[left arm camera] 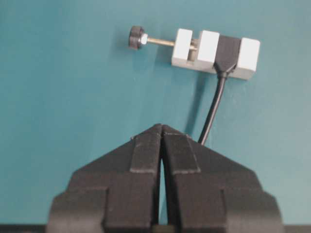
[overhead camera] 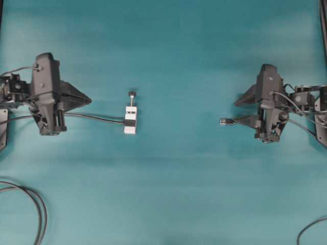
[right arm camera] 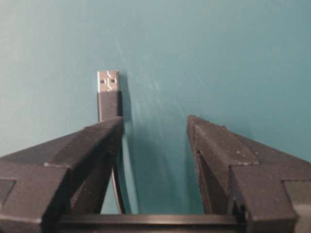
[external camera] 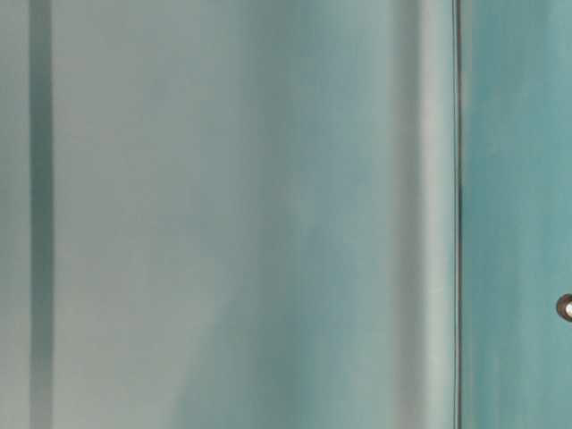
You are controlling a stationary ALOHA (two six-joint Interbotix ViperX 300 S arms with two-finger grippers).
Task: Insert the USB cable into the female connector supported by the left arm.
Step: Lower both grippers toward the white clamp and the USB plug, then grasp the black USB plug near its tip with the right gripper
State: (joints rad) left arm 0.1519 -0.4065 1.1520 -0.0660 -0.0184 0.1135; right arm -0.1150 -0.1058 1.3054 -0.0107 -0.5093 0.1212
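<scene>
So we've got the black left arm [overhead camera: 46, 92] parked at the left edge of the teal table [overhead camera: 179, 194], its forearm lying level and its pointed triangular left gripper [left arm camera: 161, 130] aimed toward the middle. Its fingers are pressed tip to tip with nothing between them. Ahead of it, well apart, lies the female connector [overhead camera: 131, 121], a small white rectangular block with a black band, a thin rod and dark round knob sticking out, and a thin black lead running back under that gripper.

Over on the right, the black right arm [overhead camera: 268, 102] mirrors that pose, pointing inward. We see the right gripper [right arm camera: 154, 127] spread wide and holding nothing. The USB cable [right arm camera: 108, 92], thin and dark with a tiny grey metal plug, lies flat on the table just beside one finger [right arm camera: 104, 138], plug end pointing toward the connector, which is far off.
</scene>
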